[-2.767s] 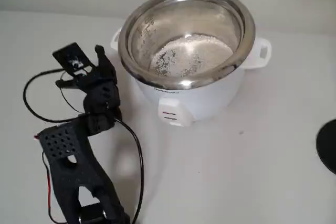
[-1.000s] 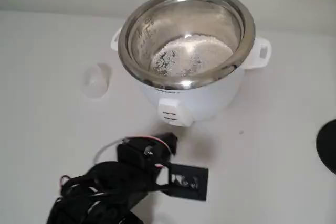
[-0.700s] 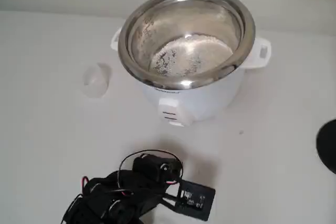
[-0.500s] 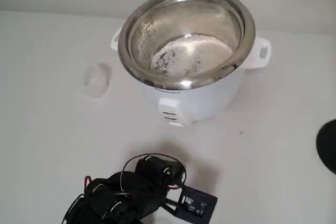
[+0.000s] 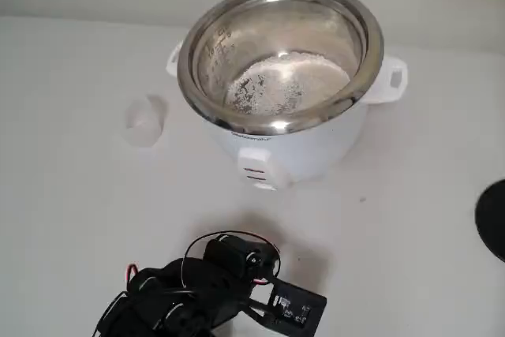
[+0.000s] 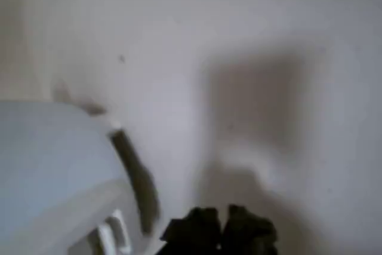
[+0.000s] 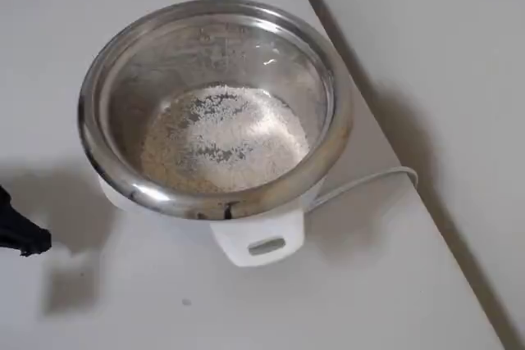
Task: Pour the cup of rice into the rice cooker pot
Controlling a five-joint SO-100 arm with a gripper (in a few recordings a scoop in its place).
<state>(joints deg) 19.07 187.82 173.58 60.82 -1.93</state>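
The rice cooker pot (image 5: pixel 280 53) is a shiny steel bowl in a white cooker body, and its rim (image 7: pixel 215 7) shows from above. Cream-white rice (image 7: pixel 221 137) lies spread over its bottom. On the table to the left of the cooker stands the small translucent cup (image 5: pixel 144 122), apart from the arm; I cannot tell what it holds. My black arm (image 5: pixel 197 293) is folded low at the front edge, well clear of both. In the blurred wrist view my gripper (image 6: pixel 221 231) sits at the bottom with its dark fingers together and nothing between them.
A dark round object (image 5: pixel 493 219) pokes in at the right edge. A white cable (image 7: pixel 361 182) runs from the cooker toward the table's right edge. The cooker's white body (image 6: pixel 54 165) fills the wrist view's left. Open table lies between arm and cooker.
The arm was at the cup's spot left of the cooker; it has pulled back and folded at the front, leaving the cup standing. It barely moved over the last half second.
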